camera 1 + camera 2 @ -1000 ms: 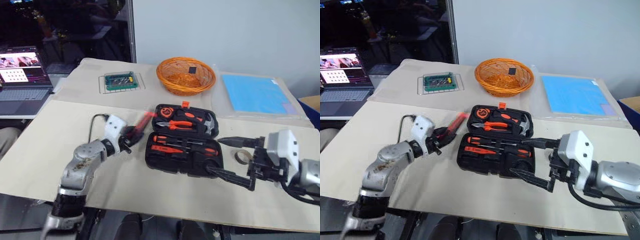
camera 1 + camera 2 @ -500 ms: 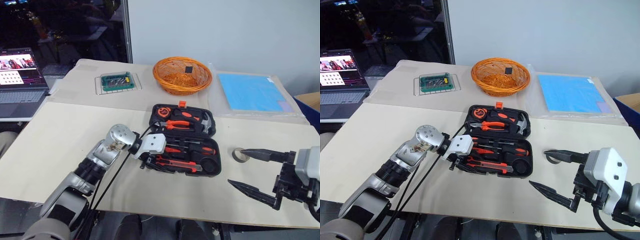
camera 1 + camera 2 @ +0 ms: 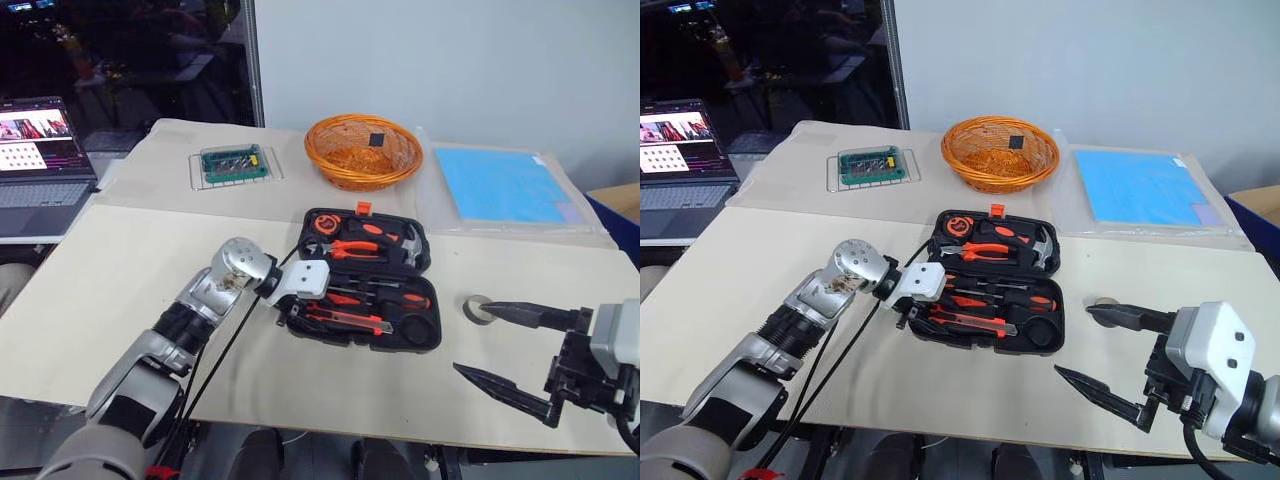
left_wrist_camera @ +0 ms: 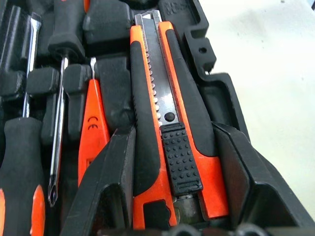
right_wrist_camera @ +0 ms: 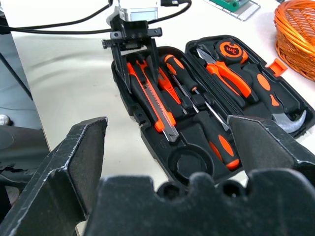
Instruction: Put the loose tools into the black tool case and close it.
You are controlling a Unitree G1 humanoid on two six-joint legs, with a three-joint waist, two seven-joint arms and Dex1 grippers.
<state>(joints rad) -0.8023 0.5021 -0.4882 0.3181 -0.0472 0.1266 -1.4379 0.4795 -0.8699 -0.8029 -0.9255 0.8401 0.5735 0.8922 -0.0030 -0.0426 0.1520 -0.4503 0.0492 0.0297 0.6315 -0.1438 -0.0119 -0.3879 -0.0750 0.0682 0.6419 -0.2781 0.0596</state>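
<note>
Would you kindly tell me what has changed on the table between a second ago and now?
The left gripper swung from beside the black tool case to its near left edge and brought the utility knife into the front half; its fingers still flank the knife's handle. The right gripper drew back from the case, jaws wide open. Case open, wicker basket and circuit board unchanged.

orange-and-black folding utility knife: butt end hidden between left gripper fingers | black moulded-plastic tool case: cut by frame edges | small dark square in orange wicker basket: too small to identify
</note>
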